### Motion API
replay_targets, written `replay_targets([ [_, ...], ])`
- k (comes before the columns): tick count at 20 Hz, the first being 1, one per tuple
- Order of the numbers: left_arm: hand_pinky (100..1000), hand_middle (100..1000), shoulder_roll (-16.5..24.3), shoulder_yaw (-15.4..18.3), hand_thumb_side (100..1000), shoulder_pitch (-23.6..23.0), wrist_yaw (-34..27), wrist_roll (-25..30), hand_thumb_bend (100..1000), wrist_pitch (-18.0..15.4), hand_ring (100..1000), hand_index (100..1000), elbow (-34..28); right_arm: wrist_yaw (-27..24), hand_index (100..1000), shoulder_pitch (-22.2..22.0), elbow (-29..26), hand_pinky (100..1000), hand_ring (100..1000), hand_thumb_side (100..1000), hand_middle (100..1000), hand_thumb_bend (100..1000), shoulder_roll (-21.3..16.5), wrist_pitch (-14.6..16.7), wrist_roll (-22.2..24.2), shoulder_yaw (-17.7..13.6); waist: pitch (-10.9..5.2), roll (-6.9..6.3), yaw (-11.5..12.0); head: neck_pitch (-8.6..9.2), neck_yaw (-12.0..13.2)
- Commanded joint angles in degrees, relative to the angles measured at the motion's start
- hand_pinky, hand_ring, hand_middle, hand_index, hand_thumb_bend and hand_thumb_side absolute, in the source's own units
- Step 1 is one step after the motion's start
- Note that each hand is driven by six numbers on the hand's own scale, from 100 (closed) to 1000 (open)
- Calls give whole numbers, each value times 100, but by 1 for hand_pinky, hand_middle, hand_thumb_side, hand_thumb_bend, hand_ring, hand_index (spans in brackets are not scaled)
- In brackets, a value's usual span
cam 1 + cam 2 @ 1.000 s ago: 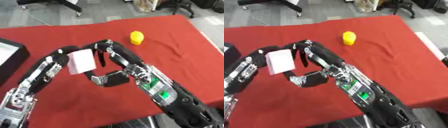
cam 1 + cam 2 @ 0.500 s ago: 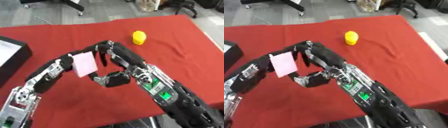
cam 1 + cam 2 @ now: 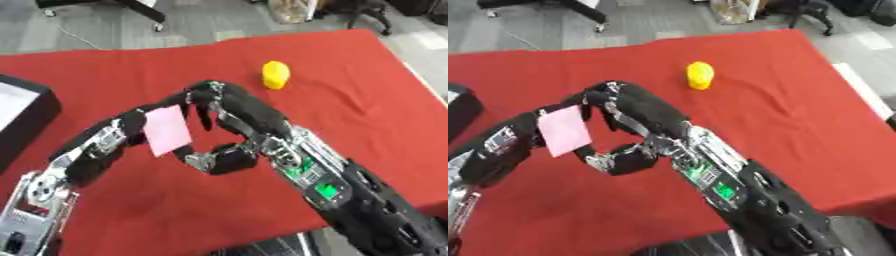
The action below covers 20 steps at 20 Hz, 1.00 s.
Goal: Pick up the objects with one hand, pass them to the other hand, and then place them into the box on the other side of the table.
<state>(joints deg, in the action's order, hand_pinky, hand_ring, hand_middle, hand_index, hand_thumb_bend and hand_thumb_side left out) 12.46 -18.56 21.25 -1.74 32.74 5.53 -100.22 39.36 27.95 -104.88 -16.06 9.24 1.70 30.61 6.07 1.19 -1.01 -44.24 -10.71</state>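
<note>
Both of your hands meet over the middle of the desk (image 3: 367,95), its red cloth lightly wrinkled. Your left hand (image 3: 140,125) is only partly hidden behind the pink cube (image 3: 166,130) its curled fingers hold upright. Your right hand (image 3: 229,131) arches beside the cube, fingers bent down and thumb curled under, touching its edge; you cannot tell whether it grips. One black box (image 3: 22,117) is cut off at the left edge. One small rounded yellow object (image 3: 276,75) lies well apart.
</note>
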Motion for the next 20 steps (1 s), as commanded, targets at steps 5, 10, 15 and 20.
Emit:
replay_targets([
  [5,714,781,-82,-189,1000,104,113,166,310,58,917,895,-97,229,301,198,-109,804,317,115,509,100,59,-185,-113,-96,-44,0,-1,13,-60],
  [10,705,749,-104,-261,987,124,279,203,241,-3,899,884,-75,285,297,252,-119,803,315,109,507,100,91,-288,-121,-74,-41,6,-2,13,-71],
  [15,721,754,-120,-350,861,126,102,404,206,-400,909,898,-79,188,292,263,-12,798,306,126,502,100,124,-374,-105,-31,-36,7,-6,13,-99],
  [20,726,761,-127,-366,833,122,-267,635,264,-801,914,907,-17,62,289,280,123,796,302,135,499,100,153,-422,-89,3,-36,6,-2,13,-135],
])
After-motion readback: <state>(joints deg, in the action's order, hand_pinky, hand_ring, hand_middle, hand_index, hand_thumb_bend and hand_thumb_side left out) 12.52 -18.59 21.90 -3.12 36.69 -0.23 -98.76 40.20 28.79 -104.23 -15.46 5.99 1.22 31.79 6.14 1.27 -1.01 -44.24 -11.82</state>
